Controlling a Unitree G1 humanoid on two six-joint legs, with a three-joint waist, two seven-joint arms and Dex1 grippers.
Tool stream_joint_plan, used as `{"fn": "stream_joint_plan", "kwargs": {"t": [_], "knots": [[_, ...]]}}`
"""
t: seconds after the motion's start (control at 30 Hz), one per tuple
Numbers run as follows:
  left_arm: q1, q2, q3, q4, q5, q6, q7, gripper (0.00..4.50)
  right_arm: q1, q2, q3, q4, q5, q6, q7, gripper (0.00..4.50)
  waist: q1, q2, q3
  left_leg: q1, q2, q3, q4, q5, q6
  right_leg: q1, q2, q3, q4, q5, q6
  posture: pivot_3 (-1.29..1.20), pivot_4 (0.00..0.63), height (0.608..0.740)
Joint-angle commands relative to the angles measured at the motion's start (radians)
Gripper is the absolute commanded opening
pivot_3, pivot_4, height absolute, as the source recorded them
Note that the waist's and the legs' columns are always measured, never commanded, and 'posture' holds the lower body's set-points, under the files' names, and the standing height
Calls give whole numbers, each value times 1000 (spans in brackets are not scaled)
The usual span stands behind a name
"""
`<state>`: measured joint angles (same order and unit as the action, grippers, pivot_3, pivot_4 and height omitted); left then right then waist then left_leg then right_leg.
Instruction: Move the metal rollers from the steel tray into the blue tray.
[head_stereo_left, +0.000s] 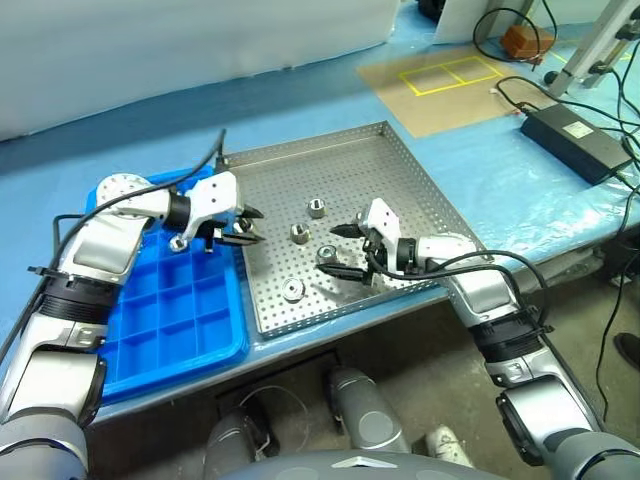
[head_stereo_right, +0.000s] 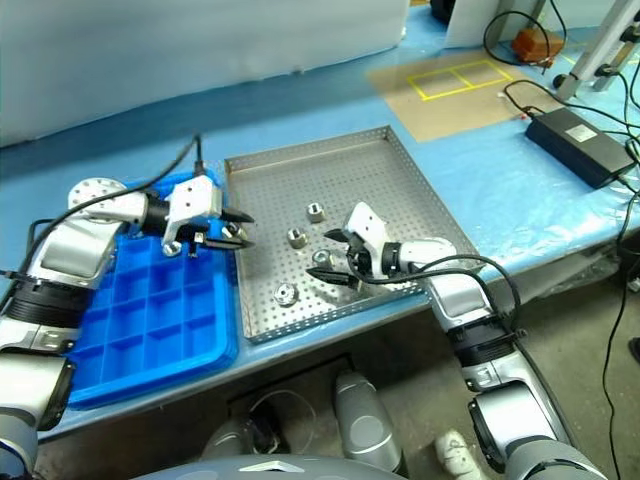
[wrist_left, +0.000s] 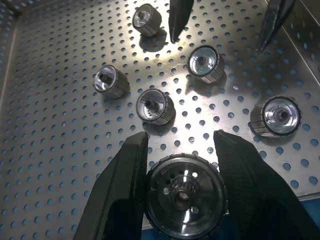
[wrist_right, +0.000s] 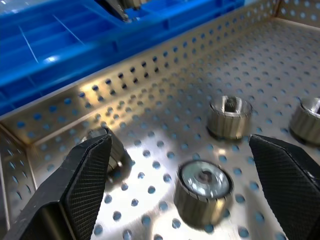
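Note:
The steel tray (head_stereo_left: 350, 170) lies mid-table with several metal rollers (head_stereo_left: 316, 208) scattered on its perforated floor. The blue tray (head_stereo_left: 170, 310) sits against its left side. My left gripper (head_stereo_left: 250, 226) hovers over the steel tray's left rim, by the blue tray, shut on a wide, flat metal roller (wrist_left: 184, 192). My right gripper (head_stereo_left: 328, 250) is open low over the tray's front part, its fingers (wrist_right: 87, 175) on either side of one roller (wrist_right: 202, 192) without touching it. More rollers (wrist_right: 230, 116) stand just beyond it.
A black power brick (head_stereo_left: 577, 135) and loose cables lie at the table's right end. A cardboard sheet with yellow taped squares (head_stereo_left: 450, 75) sits behind the steel tray. The table's front edge runs just below both trays.

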<state>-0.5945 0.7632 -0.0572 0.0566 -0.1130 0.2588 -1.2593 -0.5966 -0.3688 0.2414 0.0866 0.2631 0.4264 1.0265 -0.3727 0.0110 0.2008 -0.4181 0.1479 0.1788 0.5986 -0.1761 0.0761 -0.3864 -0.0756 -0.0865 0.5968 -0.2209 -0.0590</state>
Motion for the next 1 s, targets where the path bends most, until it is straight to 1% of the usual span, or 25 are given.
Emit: {"fn": "stream_joint_plan", "kwargs": {"t": [0.03, 0.1, 0.17, 0.27, 0.37, 0.43, 0.5, 0.67, 0.8, 0.87, 1.0], "knots": [[94, 44, 98, -95, -34, 58, 75, 1751, -101, 51, 2, -8, 61, -3, 60, 4500, 2, 0, 0, 0, 0, 0, 0, 1, 1, -2, 0, 1, 3, 0, 0, -575, 150, 740], [155, 50, 136, -144, -61, 94, 107, 1751, -130, 69, 23, 29, 40, -34, 83, 4500, 18, 0, 0, 0, 0, 0, 0, 2, -1, -3, 0, 1, 7, -3, -2, -556, 150, 740], [242, 50, 201, -171, -89, 117, 146, 1751, -159, 93, 46, 70, 23, -66, 104, 4500, 39, 0, 0, 1, 2, 0, 0, 3, -3, -3, 1, 1, 9, -4, -3, -519, 150, 740], [341, 52, 276, -181, -82, 96, 222, 1751, -185, 117, 66, 122, 4, -113, 131, 4500, 64, 0, 1, 0, 2, 0, 0, 3, -3, -4, 1, 0, 9, -4, -4, -491, 150, 740], [406, 19, 381, -259, -137, 154, 309, 1751, -212, 137, 68, 183, -10, -149, 145, 4500, 92, -2, 1, 0, 2, 0, 1, 2, -4, -3, 1, 1, 10, -4, -4, -442, 150, 740], [447, -4, 428, -317, -144, 169, 377, 1751, -217, 145, 75, 207, -14, -163, 160, 4500, 114, -2, 1, 0, 2, 0, 1, 2, -6, -3, 1, 1, 10, -4, -4, -424, 150, 740], [501, -24, 452, -377, -120, 162, 441, 1751, -215, 150, 84, 219, -23, -176, 173, 4500, 139, -2, 1, 1, 2, 0, 1, 2, -6, -3, 1, 1, 11, -4, -4, -417, 150, 740], [653, -79, 489, -538, -96, 166, 554, 1751, -226, 158, 83, 269, -38, -205, 191, 4500, 174, -3, 1, 1, 2, 0, 1, 2, -6, -3, 1, 2, 10, -4, -4, -388, 150, 740], [680, -126, 530, -559, -104, 189, 649, 1751, -240, 164, 80, 301, -48, -222, 198, 4500, 205, -3, 1, 3, 2, 0, 1, 3, -8, -3, 1, 2, 13, -4, -4, -372, 150, 740], [700, -130, 533, -569, -108, 186, 658, 1751, -240, 165, 79, 301, -48, -223, 204, 4500, 222, -3, 1, 4, 3, 0, 1, 4, -10, -3, 2, 2, 14, -4, -4, -369, 150, 740], [748, -161, 550, -595, -139, 212, 687, 1751, -246, 172, 67, 307, -46, -220, 200, 4500, 236, -4, 1, 5, 3, 1, 1, 4, -10, -3, 2, 5, 14, -4, -4, -366, 150, 740]]}}
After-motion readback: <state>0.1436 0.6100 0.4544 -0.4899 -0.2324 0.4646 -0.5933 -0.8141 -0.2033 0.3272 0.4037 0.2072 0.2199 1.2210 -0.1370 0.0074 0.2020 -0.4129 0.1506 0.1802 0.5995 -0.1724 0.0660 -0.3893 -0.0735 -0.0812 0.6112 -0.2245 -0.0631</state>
